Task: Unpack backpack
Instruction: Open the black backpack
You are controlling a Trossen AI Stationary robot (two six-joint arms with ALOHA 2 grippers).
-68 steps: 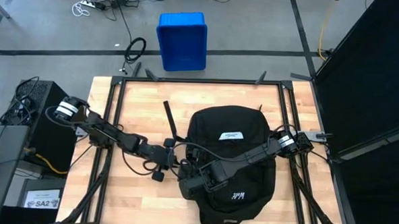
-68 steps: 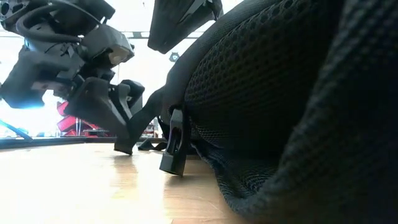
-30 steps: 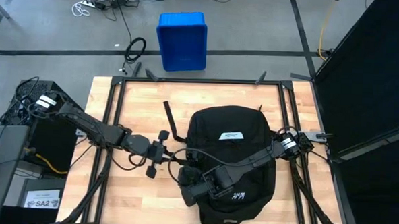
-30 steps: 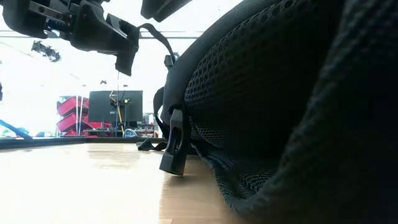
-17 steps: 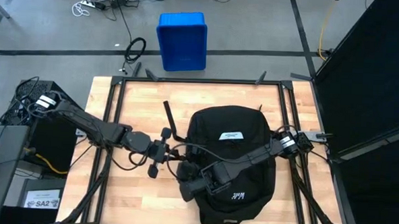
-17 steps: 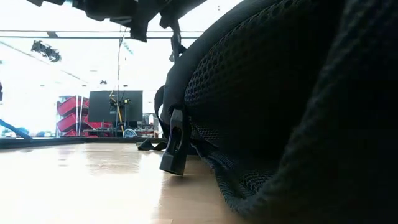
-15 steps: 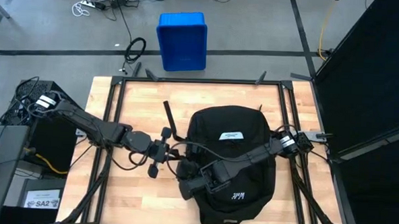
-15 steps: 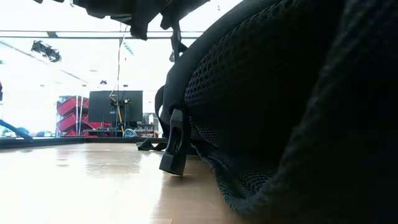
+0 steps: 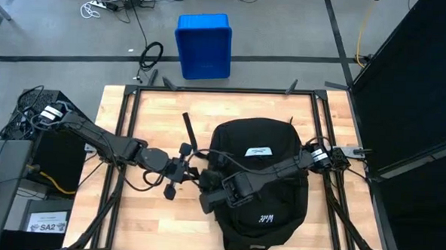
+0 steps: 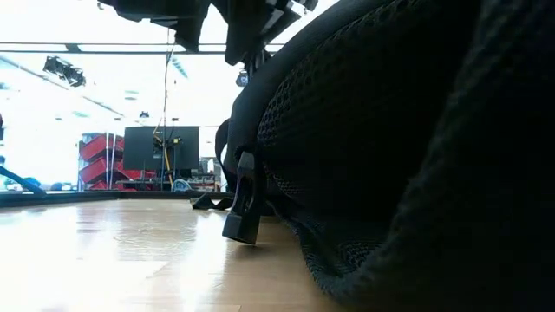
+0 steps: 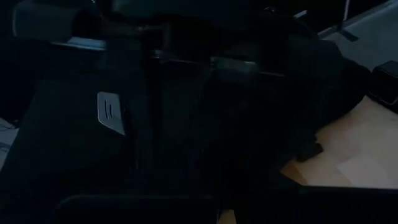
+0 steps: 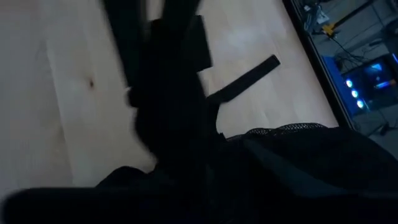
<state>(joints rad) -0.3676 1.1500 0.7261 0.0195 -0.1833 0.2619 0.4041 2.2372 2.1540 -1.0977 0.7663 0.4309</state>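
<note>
On the wooden table [image 9: 148, 114], seen from above, the left arm is extended from the left edge, its left gripper [image 9: 185, 171] closed and placed just beside the left flank of the backpack [image 9: 263, 153], among loose black straps [image 9: 190, 135]. At the centre-right of the table the backpack is laid flat: a large black fabric pack, rounded at its far end, marked with a white rectangular label [image 9: 259, 151] and small white lettering [image 9: 266, 218] on the front pocket. The right arm is stretched across the pack from the right edge, its right gripper [image 9: 210, 186] set at the pack's left side; whether its fingers are open or closed cannot be told. In the low view, coarse black mesh [image 10: 364, 130] and a hanging buckle [image 10: 243, 208] are shown.
</note>
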